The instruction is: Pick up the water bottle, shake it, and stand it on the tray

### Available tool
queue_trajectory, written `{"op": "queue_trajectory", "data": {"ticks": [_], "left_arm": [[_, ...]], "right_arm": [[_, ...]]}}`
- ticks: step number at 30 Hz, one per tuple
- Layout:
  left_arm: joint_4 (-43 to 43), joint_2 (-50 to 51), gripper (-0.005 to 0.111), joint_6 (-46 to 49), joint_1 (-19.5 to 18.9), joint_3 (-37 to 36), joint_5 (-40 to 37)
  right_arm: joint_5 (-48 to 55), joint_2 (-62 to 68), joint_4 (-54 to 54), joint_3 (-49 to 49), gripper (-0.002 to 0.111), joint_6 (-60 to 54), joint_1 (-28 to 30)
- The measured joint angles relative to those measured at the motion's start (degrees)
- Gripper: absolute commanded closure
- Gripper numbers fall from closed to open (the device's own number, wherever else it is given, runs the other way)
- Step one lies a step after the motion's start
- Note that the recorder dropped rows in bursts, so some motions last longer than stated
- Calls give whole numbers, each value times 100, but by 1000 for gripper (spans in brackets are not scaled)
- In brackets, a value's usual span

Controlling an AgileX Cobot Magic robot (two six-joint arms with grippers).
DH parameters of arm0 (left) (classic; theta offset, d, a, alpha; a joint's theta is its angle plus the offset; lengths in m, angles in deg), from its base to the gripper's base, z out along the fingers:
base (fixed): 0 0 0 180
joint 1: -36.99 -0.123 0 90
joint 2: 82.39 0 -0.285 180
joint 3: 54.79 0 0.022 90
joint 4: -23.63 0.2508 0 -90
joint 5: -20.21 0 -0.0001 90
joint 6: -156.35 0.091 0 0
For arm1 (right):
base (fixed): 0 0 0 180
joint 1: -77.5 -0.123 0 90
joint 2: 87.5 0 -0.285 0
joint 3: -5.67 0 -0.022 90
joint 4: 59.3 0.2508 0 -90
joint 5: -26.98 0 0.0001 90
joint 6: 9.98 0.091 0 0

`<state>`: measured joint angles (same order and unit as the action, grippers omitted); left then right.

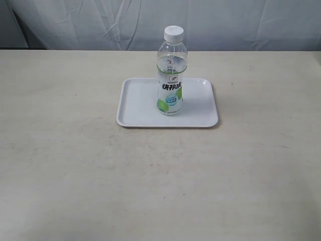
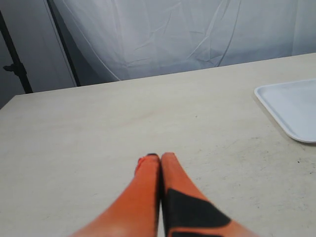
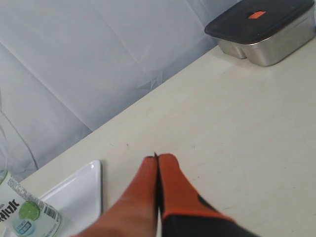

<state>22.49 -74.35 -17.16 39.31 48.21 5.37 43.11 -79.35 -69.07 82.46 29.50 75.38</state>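
Note:
The water bottle [image 1: 172, 71] stands upright on the white tray [image 1: 138, 103] in the exterior view, its white cap on top and its label facing the camera. No gripper shows in that view. In the left wrist view my left gripper [image 2: 159, 157] is shut with nothing in it, above bare table, and a corner of the tray [image 2: 291, 106] lies off to one side. In the right wrist view my right gripper [image 3: 158, 158] is shut and empty, with the tray [image 3: 74, 195] and the bottle's label [image 3: 24, 215] at the picture's edge.
A steel lunch box with a dark lid [image 3: 264, 27] sits on the table in the right wrist view. A white cloth backdrop [image 1: 160, 22] hangs behind the table. A dark stand pole [image 2: 15, 59] is beyond the table's corner.

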Motion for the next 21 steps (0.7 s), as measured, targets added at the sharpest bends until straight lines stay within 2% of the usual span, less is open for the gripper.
{"op": "queue_trajectory", "data": {"ticks": [21], "left_arm": [[0, 0, 106, 0, 0, 0, 0]], "right_arm": [[68, 0, 0, 0, 109, -10, 0]]}}
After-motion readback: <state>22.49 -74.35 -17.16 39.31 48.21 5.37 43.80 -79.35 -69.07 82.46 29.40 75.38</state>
